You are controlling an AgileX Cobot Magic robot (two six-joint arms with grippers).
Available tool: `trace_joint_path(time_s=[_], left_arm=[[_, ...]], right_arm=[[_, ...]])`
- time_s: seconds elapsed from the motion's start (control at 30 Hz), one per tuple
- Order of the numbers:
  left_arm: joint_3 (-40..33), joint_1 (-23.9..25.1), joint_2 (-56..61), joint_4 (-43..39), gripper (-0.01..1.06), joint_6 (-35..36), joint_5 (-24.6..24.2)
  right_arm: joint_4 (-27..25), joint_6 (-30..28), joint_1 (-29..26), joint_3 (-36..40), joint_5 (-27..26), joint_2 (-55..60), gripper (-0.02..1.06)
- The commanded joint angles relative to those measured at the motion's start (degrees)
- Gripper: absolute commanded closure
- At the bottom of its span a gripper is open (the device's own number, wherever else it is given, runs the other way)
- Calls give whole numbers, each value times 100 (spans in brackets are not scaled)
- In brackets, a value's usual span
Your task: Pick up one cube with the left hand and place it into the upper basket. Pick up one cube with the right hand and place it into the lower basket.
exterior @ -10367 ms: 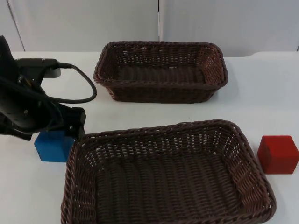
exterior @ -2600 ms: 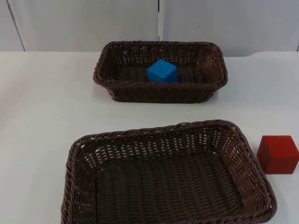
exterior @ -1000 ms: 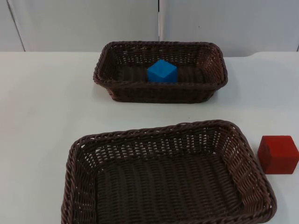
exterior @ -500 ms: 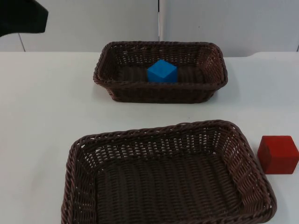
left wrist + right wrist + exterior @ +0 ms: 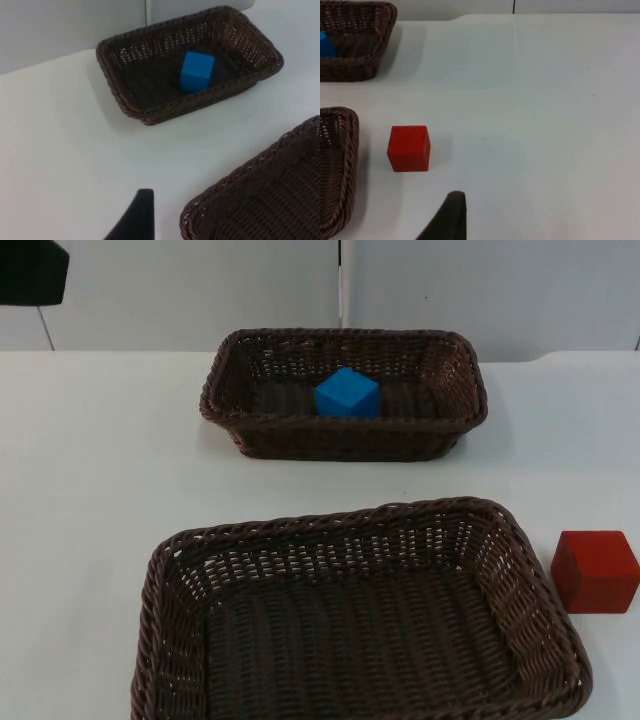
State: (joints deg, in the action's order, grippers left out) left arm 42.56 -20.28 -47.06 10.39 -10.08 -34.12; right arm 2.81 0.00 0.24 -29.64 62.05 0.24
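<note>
A blue cube (image 5: 347, 393) lies inside the upper wicker basket (image 5: 226, 408), and the left wrist view shows the same blue cube (image 5: 196, 71) in that basket (image 5: 116, 85). The lower basket (image 5: 170, 570) holds nothing. On the table just right of it sits a red cube (image 5: 595, 570). My left gripper (image 5: 135, 220) hangs above the white table, left of both baskets and well away from the blue cube. My right gripper (image 5: 447, 217) hovers over bare table, with the red cube (image 5: 409, 148) a short way ahead of it and untouched.
A black part of the left arm (image 5: 30, 270) juts in over the grey wall at the far left. The lower basket's rim (image 5: 340, 165) stands close beside the red cube. White table stretches left of the baskets and right of the red cube.
The blue cube, earlier on the table left of the lower basket under the left gripper, now lies in the upper basket. The left arm's black part has drawn back toward the corner.
</note>
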Motion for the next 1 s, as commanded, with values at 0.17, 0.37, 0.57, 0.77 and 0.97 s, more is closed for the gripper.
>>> trace_joint_path(time_s=[0.17,0.37,0.57,0.77,0.97], left_arm=[[-23,-27,75,99,6,50,-34],[-23,-27,75,35,6,50,-96],[-23,-27,75,74,6,50,-96],[-23,-27,75,140,6,50,-96],[-23,-27,75,177,6,50,-110]], right_arm=[[11,-45,-24,8,-26,-24,-1],[11,-45,-24,8,-26,-24,-1],[1,-46,-20,8,-26,-24,-1],[-61,-46,-20,8,-37,-24,-1],[-200,-46,-20,8,-48,-24,-1]])
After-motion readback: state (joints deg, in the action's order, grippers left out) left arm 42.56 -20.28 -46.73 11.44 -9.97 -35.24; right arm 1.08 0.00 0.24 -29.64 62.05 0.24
